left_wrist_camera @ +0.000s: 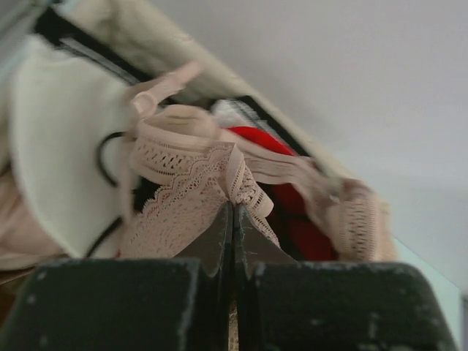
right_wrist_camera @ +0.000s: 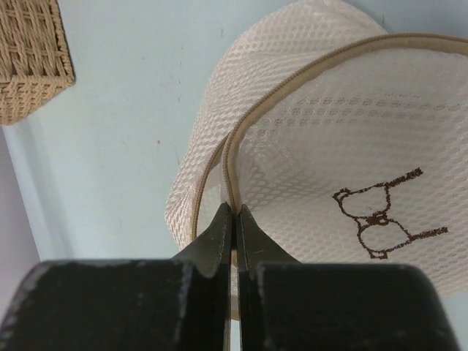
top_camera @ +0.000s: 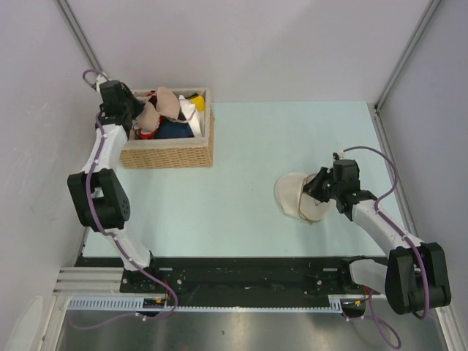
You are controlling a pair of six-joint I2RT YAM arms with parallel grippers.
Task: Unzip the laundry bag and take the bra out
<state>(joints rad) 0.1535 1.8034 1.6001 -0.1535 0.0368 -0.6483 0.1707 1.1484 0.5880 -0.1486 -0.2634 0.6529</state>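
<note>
We see the right gripper (right_wrist_camera: pixel 234 210) pinching the rim of the cream round mesh laundry bag (right_wrist_camera: pixel 329 139), and the left gripper (left_wrist_camera: pixel 232 208) closed against a beige lace bra (left_wrist_camera: pixel 186 164).

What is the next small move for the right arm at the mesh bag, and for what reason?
Probably open the right gripper and let go. It is shut on the zipper rim of the laundry bag, whose round face already stands parted from the body, and the red bra seems to lie in the wicker basket.

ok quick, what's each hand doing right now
left hand: closed, tips at a beige lace bra, grip unclear
right hand: closed on the laundry bag rim
</note>
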